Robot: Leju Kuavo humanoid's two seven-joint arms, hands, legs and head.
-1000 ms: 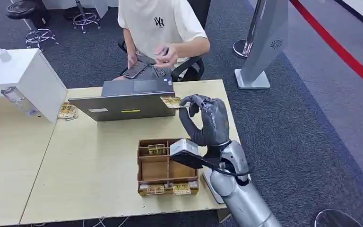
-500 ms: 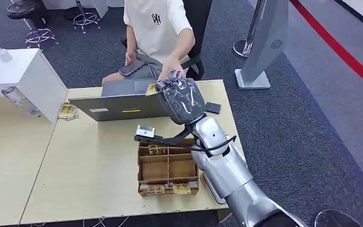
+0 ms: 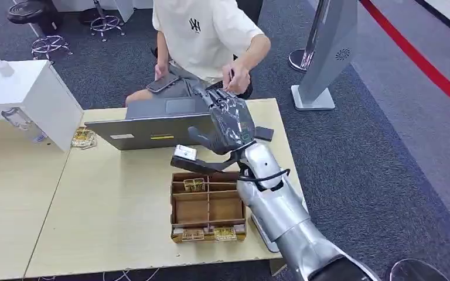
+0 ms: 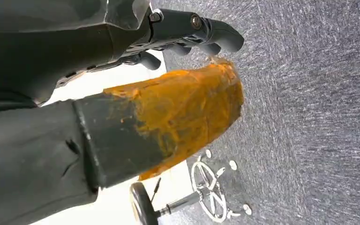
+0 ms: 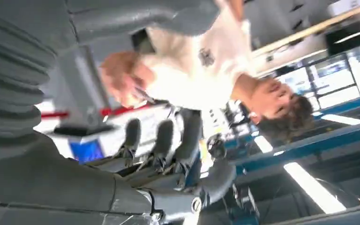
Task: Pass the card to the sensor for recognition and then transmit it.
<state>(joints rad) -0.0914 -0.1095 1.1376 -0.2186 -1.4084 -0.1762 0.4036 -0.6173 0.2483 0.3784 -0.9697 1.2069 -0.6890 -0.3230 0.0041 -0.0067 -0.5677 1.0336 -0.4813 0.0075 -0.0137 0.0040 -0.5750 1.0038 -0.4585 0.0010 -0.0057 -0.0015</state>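
My right hand (image 3: 225,126) reaches out over the back edge of the grey laptop (image 3: 152,132) toward a seated person (image 3: 202,29). Its fingers are spread, its thumb stands apart, and nothing lies in it. The person's hand (image 3: 235,76) is drawn back just beyond my fingertips; in the right wrist view that hand (image 5: 122,84) looks to hold a thin flat thing, too blurred to name. A small black sensor pad (image 3: 263,133) lies on the table to the right of my hand. My left hand (image 4: 187,33) hangs over the carpet and holds nothing.
A brown divided card box (image 3: 208,205) with gold cards stands under my forearm near the front edge of the table (image 3: 111,205). A loose pile of cards (image 3: 83,137) lies by a white cabinet (image 3: 29,93) at the left. A grey kiosk stand (image 3: 328,52) rises at the back right.
The gold card that my right hand held over the laptop is gone from it, and its fingers have spread. The person's hand has pulled back from my fingertips.
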